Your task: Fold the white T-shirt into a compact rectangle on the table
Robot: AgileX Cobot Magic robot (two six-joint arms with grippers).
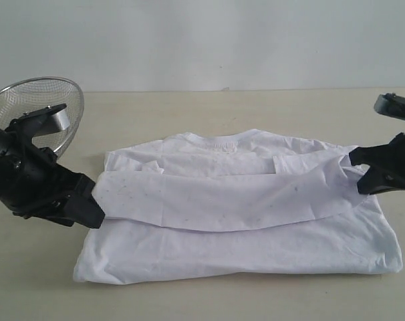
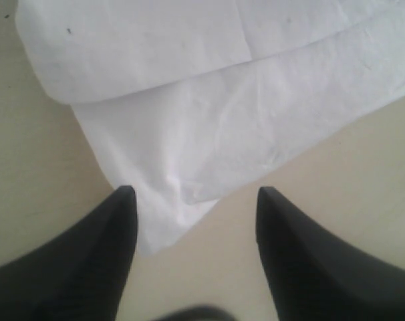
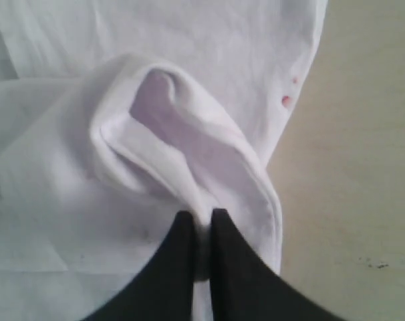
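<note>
The white T-shirt (image 1: 236, 221) lies on the table (image 1: 209, 297) with its collar at the back. A band of it is folded across its middle. My right gripper (image 1: 357, 171) is at the shirt's right edge, shut on a bunched fold of white cloth (image 3: 189, 160), with the fingertips (image 3: 186, 224) pressing the fabric between them. My left gripper (image 1: 95, 202) sits at the shirt's left edge. In the left wrist view it (image 2: 194, 195) is open, with a corner of the shirt (image 2: 169, 214) lying on the table between its fingers, held by neither.
A silver wire-mesh bowl (image 1: 49, 100) stands tilted at the back left, just behind my left arm. Bare tabletop (image 2: 336, 174) shows beside the shirt on both sides (image 3: 363, 167) and in front of it. A pale wall rises behind the table.
</note>
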